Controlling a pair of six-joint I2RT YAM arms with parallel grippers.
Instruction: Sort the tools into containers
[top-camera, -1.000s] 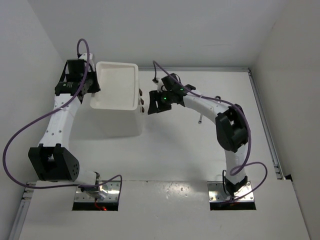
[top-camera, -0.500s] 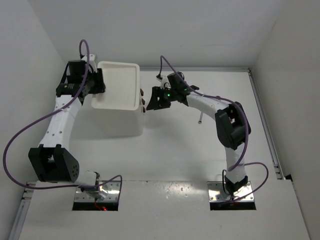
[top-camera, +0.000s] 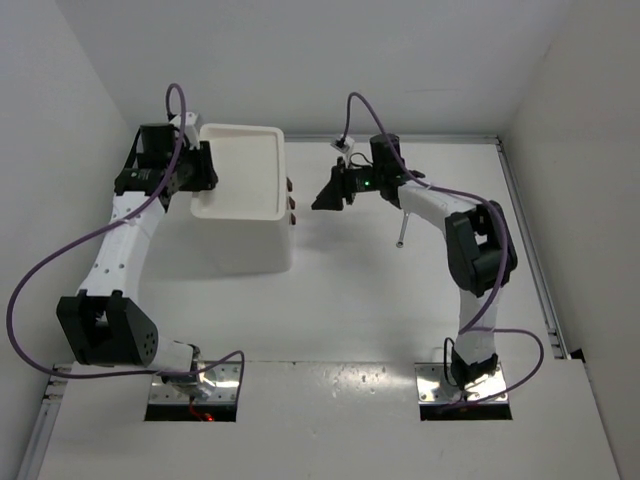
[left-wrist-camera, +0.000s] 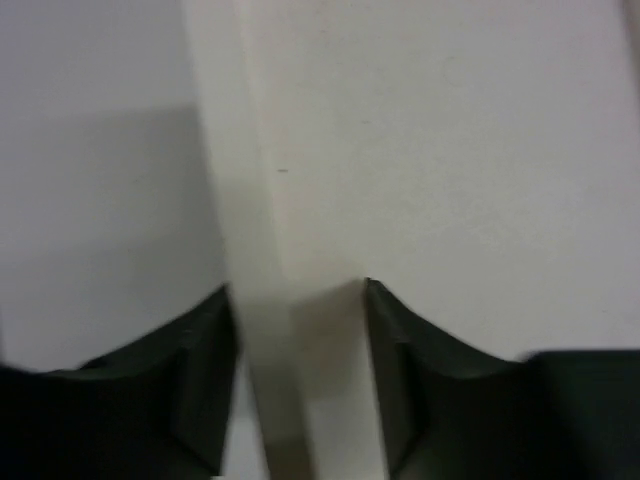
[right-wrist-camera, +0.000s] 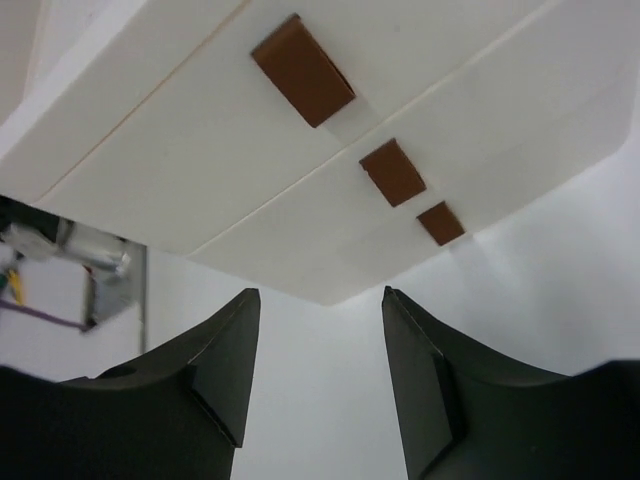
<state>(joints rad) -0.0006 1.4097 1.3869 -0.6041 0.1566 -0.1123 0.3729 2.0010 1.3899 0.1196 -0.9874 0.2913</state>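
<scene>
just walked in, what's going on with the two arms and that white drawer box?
The left gripper straddles the left rim of the white drawer unit, jaws apart around the rim. The right gripper is open and empty, pointed at the brown knobs without touching them. The drawers look shut. One thin tool lies on the table beside the right arm.

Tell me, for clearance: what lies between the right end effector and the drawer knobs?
Nothing; the top view shows bare tabletop between right end effector and knobs.
</scene>
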